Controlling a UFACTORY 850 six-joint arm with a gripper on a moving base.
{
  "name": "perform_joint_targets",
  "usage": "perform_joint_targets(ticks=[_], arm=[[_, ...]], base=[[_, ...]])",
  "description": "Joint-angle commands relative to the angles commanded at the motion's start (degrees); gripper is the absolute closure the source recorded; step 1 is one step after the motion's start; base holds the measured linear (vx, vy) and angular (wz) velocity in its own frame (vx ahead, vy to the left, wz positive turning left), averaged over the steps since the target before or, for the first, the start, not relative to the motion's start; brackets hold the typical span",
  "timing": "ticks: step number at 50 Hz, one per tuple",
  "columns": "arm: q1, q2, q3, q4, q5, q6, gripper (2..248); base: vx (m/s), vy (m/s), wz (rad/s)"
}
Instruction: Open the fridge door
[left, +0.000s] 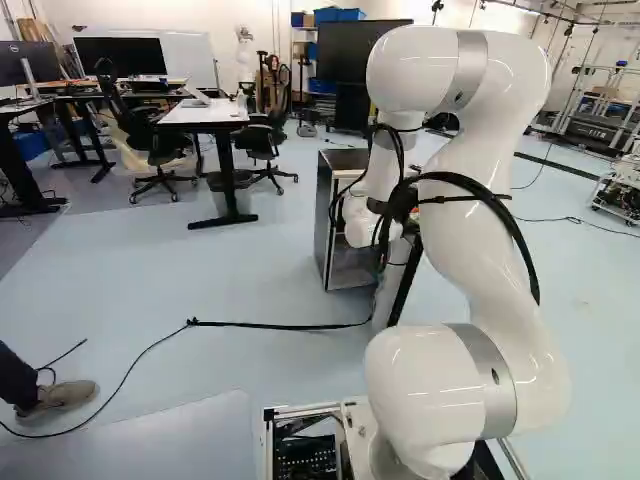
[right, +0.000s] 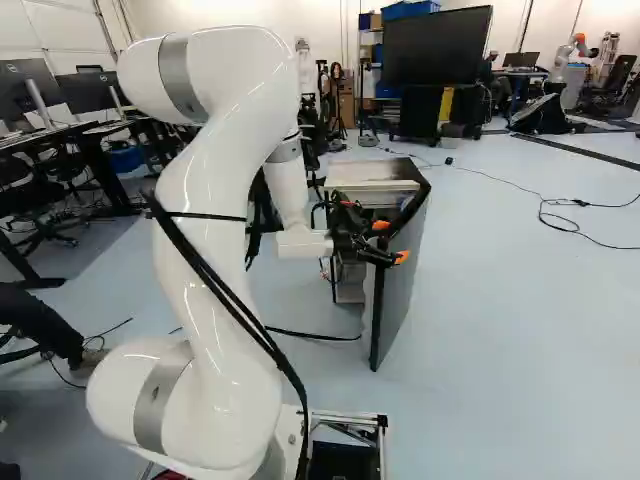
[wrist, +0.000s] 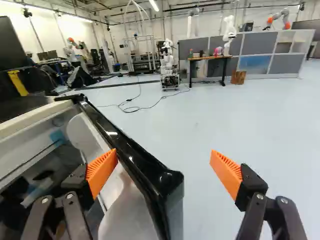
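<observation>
In the left base view, the fridge (left: 323, 220) stands on the floor (left: 200, 290) beyond the arm (left: 470, 250), partly hidden by it. In the right base view, its door (right: 402, 290) stands open toward the near side, the gripper (right: 391, 241) at its upper part. In the wrist view, the gripper (wrist: 164, 170) is released, fingers spread wide, the door's black edge (wrist: 145, 170) between them.

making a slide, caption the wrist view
Open gripper, one orange pad either side of the fridge door, which stands ajar.
</observation>
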Motion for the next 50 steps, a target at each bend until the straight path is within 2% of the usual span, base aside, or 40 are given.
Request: perform_joint_targets(ticks=[27, 50], arm=[[-6.23, -2.34, -4.07, 7.6, 0.0, 0.0, 3], [-11.42, -4.93, -8.75, 8.31, 0.0, 0.0, 3]], base=[[0.0, 0.0, 0.0], [0.0, 0.0, 0.0]])
